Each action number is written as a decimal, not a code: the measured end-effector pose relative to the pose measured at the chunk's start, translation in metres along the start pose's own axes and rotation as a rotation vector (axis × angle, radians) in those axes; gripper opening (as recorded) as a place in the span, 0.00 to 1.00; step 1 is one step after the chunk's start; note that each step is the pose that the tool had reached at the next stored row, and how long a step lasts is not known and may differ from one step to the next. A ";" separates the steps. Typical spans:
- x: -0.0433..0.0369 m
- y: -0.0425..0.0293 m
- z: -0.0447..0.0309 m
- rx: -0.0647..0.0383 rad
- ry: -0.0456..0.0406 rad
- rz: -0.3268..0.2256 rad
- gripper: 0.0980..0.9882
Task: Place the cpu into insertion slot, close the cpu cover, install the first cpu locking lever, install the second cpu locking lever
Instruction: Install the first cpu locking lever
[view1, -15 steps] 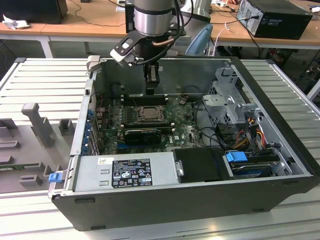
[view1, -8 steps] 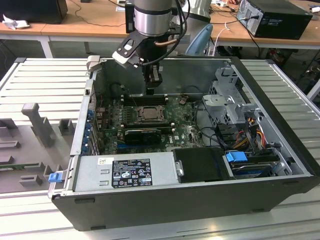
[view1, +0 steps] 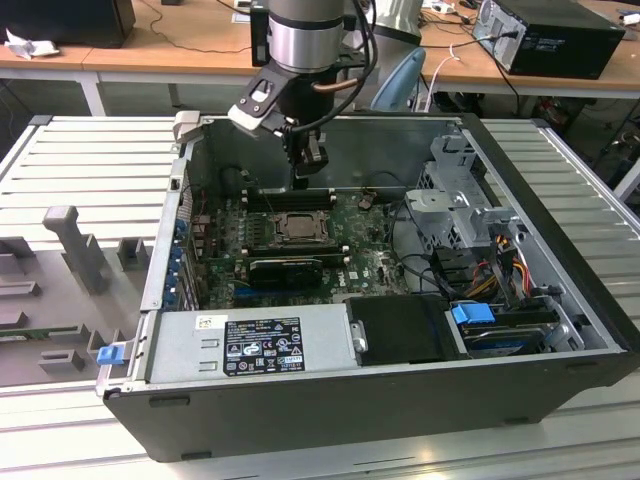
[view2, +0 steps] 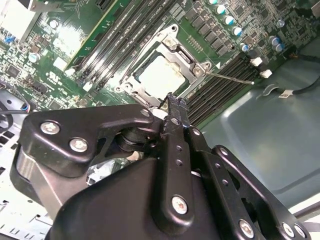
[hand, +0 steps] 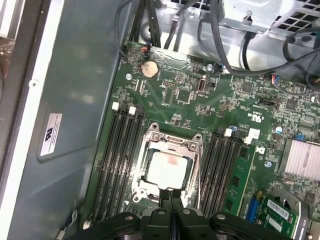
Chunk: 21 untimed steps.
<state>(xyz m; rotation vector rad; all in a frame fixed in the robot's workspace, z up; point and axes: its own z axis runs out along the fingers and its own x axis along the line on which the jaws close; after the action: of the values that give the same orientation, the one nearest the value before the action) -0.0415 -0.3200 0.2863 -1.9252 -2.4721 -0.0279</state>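
Observation:
The cpu (hand: 167, 166) lies flat in the insertion slot (hand: 145, 146) on the green board, its dull silver top showing through the window of the cpu cover (hand: 173, 141). The cover's silver frame lies down over the chip (view2: 159, 75). From one socket corner a thin metal locking lever (view2: 231, 78) sticks out across the memory slots. My gripper (hand: 171, 195) hangs just above the socket's edge, shut with nothing between its fingers. In the exterior view the gripper (view1: 302, 180) is over the back of the socket (view1: 297, 228), inside the open case.
Long black memory slots (hand: 116, 160) flank the socket on both sides. A black expansion card (view1: 285, 268) lies in front of it, then the power supply (view1: 250, 345). The drive cage (view1: 455, 200) and cables (view1: 420, 245) stand at the exterior view's right. Case walls (view1: 170, 230) enclose the board.

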 end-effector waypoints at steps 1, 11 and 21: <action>0.0000 0.0000 0.0000 0.000 0.0000 -0.005 0.01; 0.0000 0.0000 0.0000 0.001 0.0006 -0.055 0.01; 0.0000 0.0000 0.0000 0.002 0.0010 -0.104 0.01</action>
<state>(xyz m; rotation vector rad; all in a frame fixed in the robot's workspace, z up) -0.0415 -0.3200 0.2863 -1.7940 -2.5677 -0.0273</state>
